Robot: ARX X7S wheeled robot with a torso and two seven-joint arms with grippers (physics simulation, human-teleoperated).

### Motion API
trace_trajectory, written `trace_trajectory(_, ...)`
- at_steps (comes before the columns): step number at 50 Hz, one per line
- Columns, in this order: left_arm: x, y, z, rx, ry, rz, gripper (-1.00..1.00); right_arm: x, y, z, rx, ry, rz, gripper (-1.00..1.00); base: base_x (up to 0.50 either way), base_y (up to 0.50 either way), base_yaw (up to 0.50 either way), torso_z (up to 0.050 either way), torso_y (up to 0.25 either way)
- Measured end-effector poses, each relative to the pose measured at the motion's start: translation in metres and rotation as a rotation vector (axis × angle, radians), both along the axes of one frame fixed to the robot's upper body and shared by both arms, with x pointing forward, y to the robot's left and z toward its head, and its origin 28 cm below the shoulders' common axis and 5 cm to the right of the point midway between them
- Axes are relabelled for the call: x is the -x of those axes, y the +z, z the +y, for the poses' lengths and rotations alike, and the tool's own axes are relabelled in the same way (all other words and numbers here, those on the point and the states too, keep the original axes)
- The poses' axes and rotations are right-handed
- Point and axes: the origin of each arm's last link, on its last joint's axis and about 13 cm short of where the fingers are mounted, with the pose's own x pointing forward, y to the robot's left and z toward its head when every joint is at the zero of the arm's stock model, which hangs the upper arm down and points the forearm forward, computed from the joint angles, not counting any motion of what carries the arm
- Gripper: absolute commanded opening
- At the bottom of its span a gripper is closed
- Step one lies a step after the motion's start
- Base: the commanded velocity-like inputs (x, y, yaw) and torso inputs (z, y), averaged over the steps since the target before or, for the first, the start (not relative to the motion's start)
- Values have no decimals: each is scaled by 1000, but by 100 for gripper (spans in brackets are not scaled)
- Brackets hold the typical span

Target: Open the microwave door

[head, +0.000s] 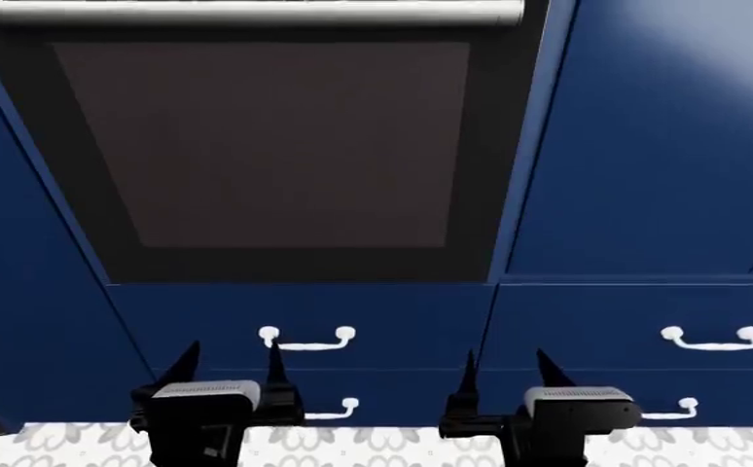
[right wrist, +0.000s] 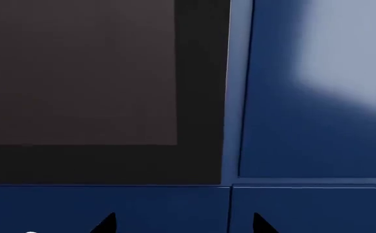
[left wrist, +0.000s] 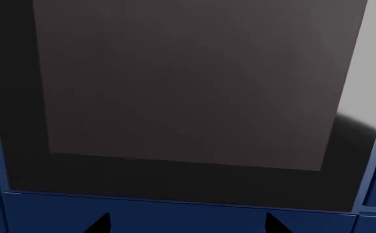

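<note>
No microwave or microwave door shows in any view. Straight ahead is a built-in appliance door (head: 272, 146) with dark glass and a silver bar handle (head: 247, 12) along its top, set in blue cabinetry; it looks like an oven. The same glass (left wrist: 181, 87) fills the left wrist view, and its right part (right wrist: 77, 73) shows in the right wrist view. My left gripper (head: 230, 362) (left wrist: 186, 224) is open and empty, low in front of the drawers. My right gripper (head: 509, 370) (right wrist: 182, 224) is open and empty beside it. Neither touches anything.
Blue drawers with white handles (head: 306, 339) (head: 710, 338) run below the appliance. A tall blue cabinet door (head: 663, 146) stands to its right. Patterned floor tiles (head: 376, 443) lie under the grippers.
</note>
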Motion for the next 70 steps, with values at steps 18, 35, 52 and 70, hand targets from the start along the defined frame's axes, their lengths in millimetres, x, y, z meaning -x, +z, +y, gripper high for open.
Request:
trace_trajectory(18,-33,105,8,-38,-39,-295,100,-34,97,-10,-20,-51,-265,100,0,0,0,50,0)
trace_trajectory(35,-34,250,25,-54,-52,-642,100,-28,236,-21,3,-42,-647,100,0,0,0,50,0)
trace_trajectory(52,-2,326,33,-94,-47,-823,100,0,305,-20,11,-18,-870,100,0,0,0,14,0)
trace_trajectory(70,12,344,33,-87,-44,-859,100,7,317,-16,15,20,-912,100,230,-180,0,0,0)
